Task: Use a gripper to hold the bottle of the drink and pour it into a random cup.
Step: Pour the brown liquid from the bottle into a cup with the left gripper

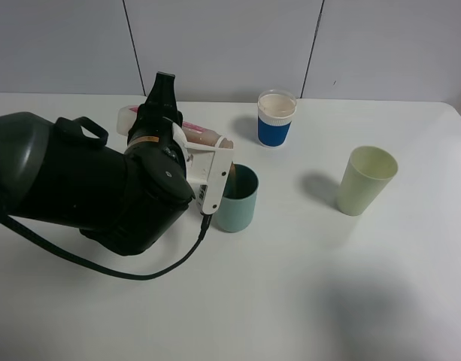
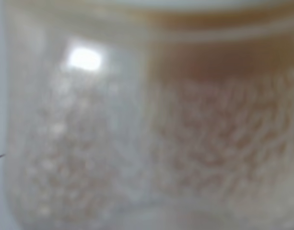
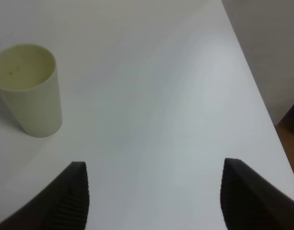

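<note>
Gripper (image 1: 164, 94), white table (image 1: 305, 286), perhaps panelled wall (image 1: 215, 45)

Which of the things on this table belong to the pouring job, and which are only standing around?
In the job: bottle, tipped, held by the left tool; teal cup.
Just standing about: blue-and-white cup; yellow-green cup; right tool, open, holding nothing.

Three cups are standing on one white table (image 1: 328, 286): one teal tumbler (image 1: 238, 203), one blue-banded white cup (image 1: 276, 120), one pale yellow-green cup (image 1: 365, 180). One clear plastic bottle (image 1: 207, 138) is showing.
</note>
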Tool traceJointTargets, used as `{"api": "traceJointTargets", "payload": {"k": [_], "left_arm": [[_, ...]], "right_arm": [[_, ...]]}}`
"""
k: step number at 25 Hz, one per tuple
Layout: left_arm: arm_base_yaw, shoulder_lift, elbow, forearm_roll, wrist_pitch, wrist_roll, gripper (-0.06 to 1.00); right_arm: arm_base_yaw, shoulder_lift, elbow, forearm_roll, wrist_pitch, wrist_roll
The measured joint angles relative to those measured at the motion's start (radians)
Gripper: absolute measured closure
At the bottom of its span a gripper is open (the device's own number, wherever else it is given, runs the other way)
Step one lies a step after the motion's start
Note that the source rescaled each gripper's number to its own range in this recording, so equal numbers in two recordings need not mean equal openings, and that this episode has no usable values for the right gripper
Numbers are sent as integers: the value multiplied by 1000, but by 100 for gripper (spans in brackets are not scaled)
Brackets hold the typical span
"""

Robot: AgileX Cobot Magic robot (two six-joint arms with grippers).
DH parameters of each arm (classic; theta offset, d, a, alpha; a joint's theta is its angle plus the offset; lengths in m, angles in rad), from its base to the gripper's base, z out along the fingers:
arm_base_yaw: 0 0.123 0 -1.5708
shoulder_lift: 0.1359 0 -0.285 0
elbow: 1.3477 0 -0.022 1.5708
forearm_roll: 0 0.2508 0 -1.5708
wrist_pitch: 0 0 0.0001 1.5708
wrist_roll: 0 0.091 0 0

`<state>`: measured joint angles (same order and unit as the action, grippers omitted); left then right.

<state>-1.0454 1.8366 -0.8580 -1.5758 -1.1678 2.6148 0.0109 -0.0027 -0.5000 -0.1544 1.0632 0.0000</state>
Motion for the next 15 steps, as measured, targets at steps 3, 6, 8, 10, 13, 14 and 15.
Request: {"api": "traceJointTargets", "payload": {"k": [3, 6, 8, 10, 13, 14, 15], "left_arm": [[0, 0, 0, 0, 0, 0, 94], [0, 0, 0, 0, 0, 0, 94], [0, 0, 0, 0, 0, 0, 94], [0, 0, 0, 0, 0, 1, 94], [0, 0, 0, 0, 0, 3, 94], [0, 0, 0, 0, 0, 3, 94], [0, 0, 0, 0, 0, 3, 94]], "right_arm": [[0, 0, 0, 0, 0, 0], [0, 0, 0, 0, 0, 0], [0, 0, 0, 0, 0, 0], [0, 0, 0, 0, 0, 0], [0, 0, 0, 0, 0, 0], [0, 0, 0, 0, 0, 0], [0, 0, 0, -1, 0, 0]]}}
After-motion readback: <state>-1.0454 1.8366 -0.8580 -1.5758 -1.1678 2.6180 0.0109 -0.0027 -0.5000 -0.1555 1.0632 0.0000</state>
